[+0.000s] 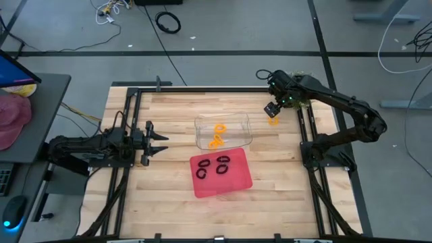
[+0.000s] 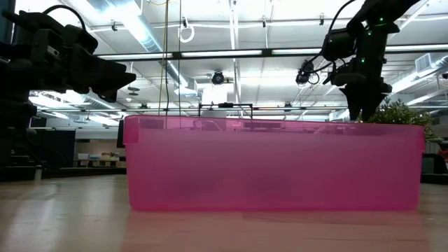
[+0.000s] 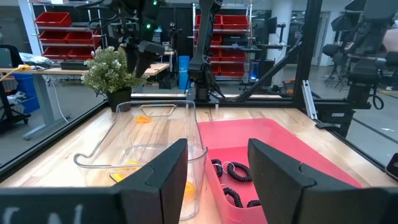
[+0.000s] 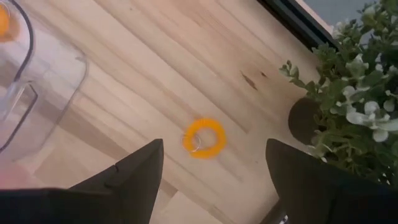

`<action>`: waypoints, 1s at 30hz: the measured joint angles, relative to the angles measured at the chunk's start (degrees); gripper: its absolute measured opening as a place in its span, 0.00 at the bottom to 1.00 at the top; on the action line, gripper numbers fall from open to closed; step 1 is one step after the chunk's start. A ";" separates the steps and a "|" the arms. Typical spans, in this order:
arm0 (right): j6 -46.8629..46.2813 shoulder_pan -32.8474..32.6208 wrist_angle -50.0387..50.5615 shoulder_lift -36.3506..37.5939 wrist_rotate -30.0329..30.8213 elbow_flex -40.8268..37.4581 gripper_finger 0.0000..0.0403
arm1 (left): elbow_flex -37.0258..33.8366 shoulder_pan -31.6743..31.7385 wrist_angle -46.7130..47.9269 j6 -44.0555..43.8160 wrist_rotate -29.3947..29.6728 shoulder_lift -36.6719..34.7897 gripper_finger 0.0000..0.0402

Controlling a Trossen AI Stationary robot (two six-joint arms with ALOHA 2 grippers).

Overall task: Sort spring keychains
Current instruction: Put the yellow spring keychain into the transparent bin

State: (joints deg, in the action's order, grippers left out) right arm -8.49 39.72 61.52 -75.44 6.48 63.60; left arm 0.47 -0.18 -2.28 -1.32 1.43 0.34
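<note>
An orange spring keychain (image 4: 204, 138) lies flat on the bare wood near the table's far right, also visible in the high view (image 1: 273, 121). My right gripper (image 4: 214, 149) hovers open above it, pointing down, touching nothing (image 1: 272, 109). Three more orange keychains (image 1: 217, 136) lie in the clear container (image 1: 237, 138). Black keychains (image 1: 222, 164) lie on the floor of the red tray (image 1: 236, 183); they also show in the left wrist view (image 3: 233, 172). My left gripper (image 1: 159, 142) waits open at the table's left, level, facing both containers (image 3: 217, 149).
A small potted plant (image 4: 357, 106) stands just beyond the orange keychain, by the right frame rail (image 1: 305, 121). The clear container sits directly behind the red tray. In the low view the tray's wall (image 2: 273, 164) fills the foreground. Bare wood lies left of the containers.
</note>
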 joint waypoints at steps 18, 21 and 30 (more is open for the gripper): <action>0.88 0.00 -9.41 0.00 0.00 -8.07 0.71 | 0.00 0.01 0.00 0.00 0.01 0.01 0.43; 0.96 0.00 -9.89 0.00 0.06 -8.49 0.71 | 0.00 0.02 0.00 0.00 0.00 0.00 0.43; 1.07 0.00 -12.94 0.00 0.04 -12.09 0.71 | -0.01 0.00 0.00 0.00 0.01 0.02 0.43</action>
State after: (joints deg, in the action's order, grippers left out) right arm -7.42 39.72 48.58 -75.44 6.52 51.51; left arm 0.46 -0.19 -2.28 -1.32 1.44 0.36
